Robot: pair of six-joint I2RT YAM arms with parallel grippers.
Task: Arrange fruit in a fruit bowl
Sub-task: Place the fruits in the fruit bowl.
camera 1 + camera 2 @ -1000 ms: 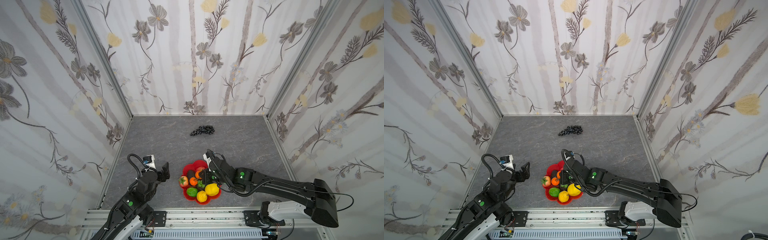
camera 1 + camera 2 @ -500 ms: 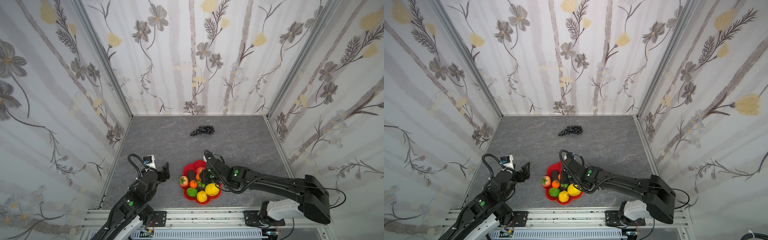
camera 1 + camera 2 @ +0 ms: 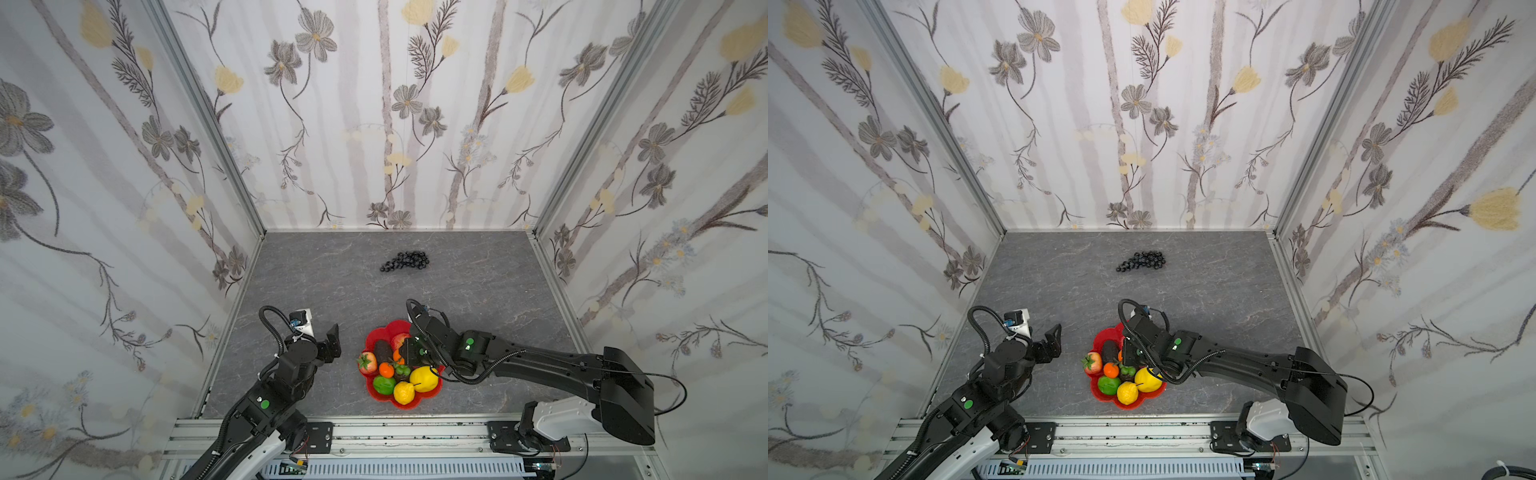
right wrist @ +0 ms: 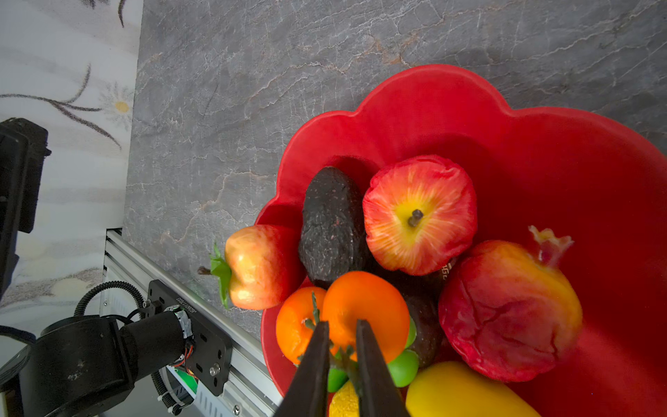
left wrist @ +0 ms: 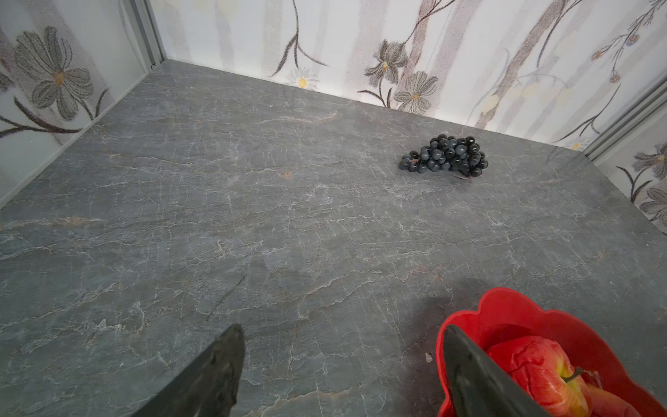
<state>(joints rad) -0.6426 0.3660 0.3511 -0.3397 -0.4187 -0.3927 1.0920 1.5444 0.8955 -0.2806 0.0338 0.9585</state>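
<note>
The fruit bowl (image 3: 380,330), red with a scalloped rim, sits on the grey bench (image 3: 324,282) at its near middle. In it lie a black avocado (image 4: 332,224), a red apple (image 4: 418,214), a red-yellow pomegranate (image 4: 505,310), two oranges (image 4: 364,307), a green fruit (image 3: 384,385), a lemon (image 3: 404,392) and a yellow pear (image 3: 424,378). A red fruit with a green leafy cap (image 3: 367,362) leans on the left rim. The dark grapes (image 3: 405,261) lie on the bench toward the far wall, well apart from the bowl.

The right jaws hang over the oranges, parted by only a narrow slit with a green calyx showing in it; whether they touch it cannot be told. The left jaws stand wide apart and empty above the bench, just left of the bowl.

A gold fret mark (image 4: 447,269) peeps between the fruit. White characters on a black mount plate (image 4: 205,343) are too small to read.
</note>
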